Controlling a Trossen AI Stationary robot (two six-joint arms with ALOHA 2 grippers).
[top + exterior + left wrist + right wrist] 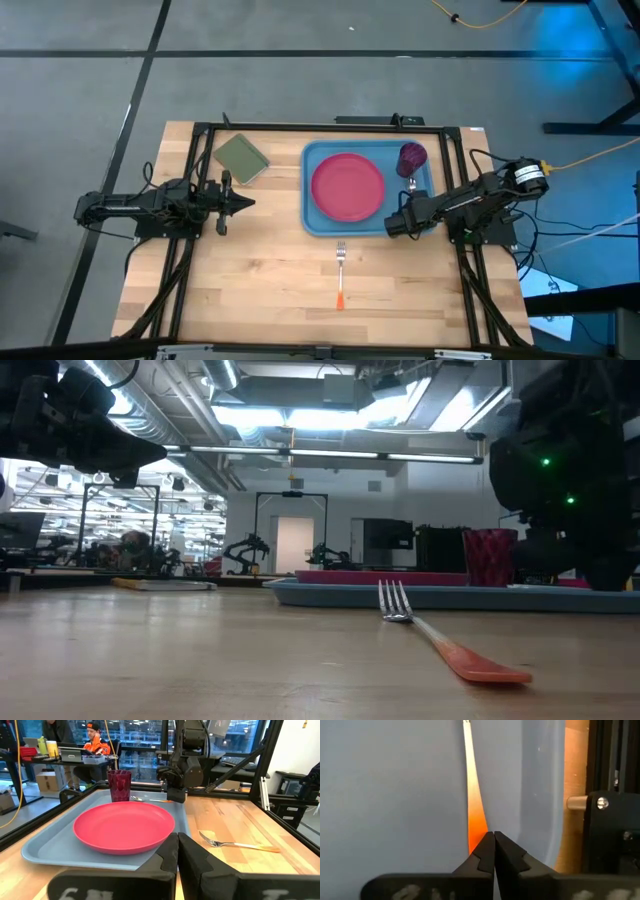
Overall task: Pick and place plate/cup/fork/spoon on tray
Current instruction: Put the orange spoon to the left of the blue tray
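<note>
While the plate, cup and spoon sit on the tray, the fork lies at its 6 o'clock: light, stiff, slippery, best pinched mid-handle; right gripper and left gripper closed, empty.

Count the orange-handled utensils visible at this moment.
2. The fork lies on the bare table in front of the tray. The spoon lies in the tray beside the plate, its handle end at the shut right pincer.
</note>
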